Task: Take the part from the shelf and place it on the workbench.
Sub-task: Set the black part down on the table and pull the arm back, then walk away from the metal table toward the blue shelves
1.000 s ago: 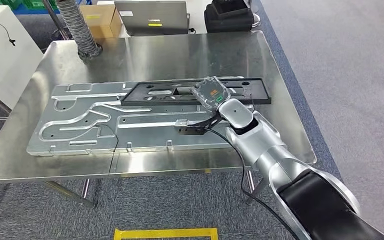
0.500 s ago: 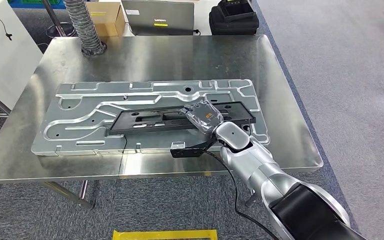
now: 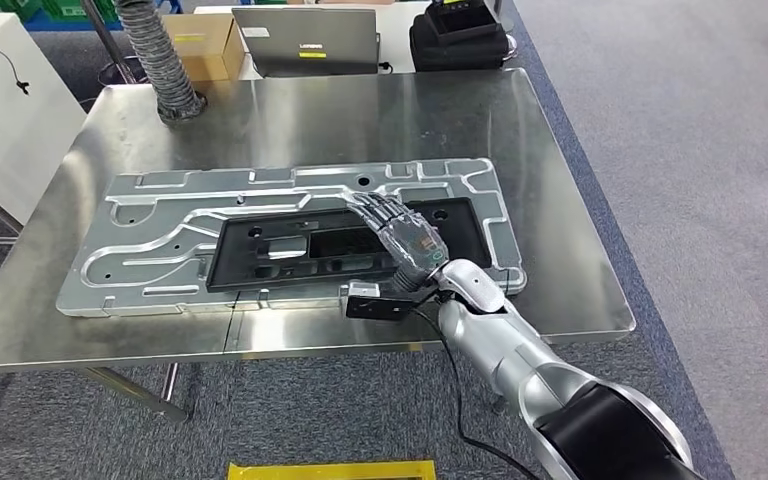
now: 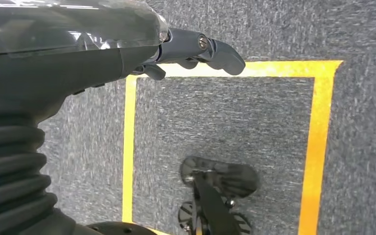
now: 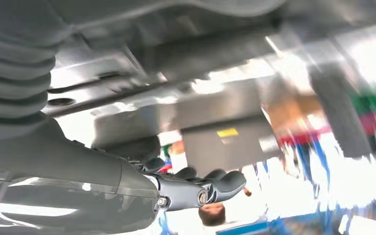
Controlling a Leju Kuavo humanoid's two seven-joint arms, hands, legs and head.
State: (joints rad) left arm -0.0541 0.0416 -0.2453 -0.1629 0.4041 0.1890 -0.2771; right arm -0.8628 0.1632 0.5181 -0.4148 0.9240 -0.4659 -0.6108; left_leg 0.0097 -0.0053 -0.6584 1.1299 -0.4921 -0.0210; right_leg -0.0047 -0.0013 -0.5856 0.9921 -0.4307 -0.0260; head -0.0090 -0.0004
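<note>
The flat black plastic frame part [image 3: 320, 248] lies under my open right hand [image 3: 405, 240], fingers straight, on the embossed aluminium panel [image 3: 160, 240] on the steel workbench [image 3: 380, 110]. Looks stiff, light, long — grip near mid-edge or it'll tip. Left hand [image 4: 196, 49] hangs, fingers curled, holding nothing.

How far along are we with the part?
Done: the black part is off the shelf and lies flat on the metal plate on the workbench. In hand: the right hand rests across the part's right end; it grips nothing. Left: pull the arm clear. The left hand hangs over the floor, holding nothing.
</note>
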